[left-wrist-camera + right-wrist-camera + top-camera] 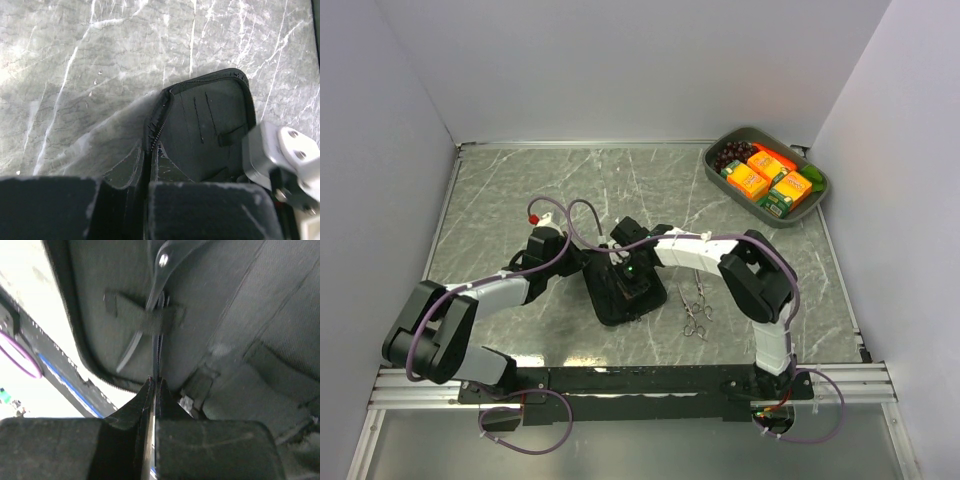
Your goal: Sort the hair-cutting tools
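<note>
Open case mid-table. The left gripper is clamped on the case's zip edge. The right gripper is pinched together on a thin blade of dark scissors, which runs under a strap inside the case. Two scissors lie just right of the case.

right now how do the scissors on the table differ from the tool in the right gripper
The scissors lie loose on the table; the tool is pinched by the right gripper. The scissors sit outside the case; the tool is tucked under its strap. Both are slim.
</note>
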Robot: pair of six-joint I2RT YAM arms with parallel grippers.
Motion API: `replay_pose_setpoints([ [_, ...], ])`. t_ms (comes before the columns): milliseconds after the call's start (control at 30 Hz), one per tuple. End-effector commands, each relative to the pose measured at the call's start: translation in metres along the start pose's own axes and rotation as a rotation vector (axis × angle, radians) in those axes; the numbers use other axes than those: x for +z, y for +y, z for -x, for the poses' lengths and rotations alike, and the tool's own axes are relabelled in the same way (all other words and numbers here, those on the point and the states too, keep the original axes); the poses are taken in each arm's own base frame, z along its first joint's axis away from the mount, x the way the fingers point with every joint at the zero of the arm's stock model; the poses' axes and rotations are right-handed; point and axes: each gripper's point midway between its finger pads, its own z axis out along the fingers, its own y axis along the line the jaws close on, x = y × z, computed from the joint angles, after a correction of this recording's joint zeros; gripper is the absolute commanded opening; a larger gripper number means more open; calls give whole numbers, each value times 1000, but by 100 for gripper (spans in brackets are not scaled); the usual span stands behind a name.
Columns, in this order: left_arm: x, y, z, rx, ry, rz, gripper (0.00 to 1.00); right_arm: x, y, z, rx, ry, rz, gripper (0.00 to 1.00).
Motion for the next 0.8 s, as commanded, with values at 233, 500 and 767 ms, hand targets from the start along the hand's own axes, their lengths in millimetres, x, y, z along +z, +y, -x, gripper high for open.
replay_pose_setpoints([
  [233, -3, -21, -4, -31, 30, -91, 1, 20, -7, 60, 132, -166, -85, 0],
  [500, -4, -20, -6, -28, 38, -85, 1, 21, -7, 79, 184, -211, -104, 0],
  [767, -6, -20, -7, -21, 43, -84, 1, 20, -4, 85, 195, -211, -105, 0],
])
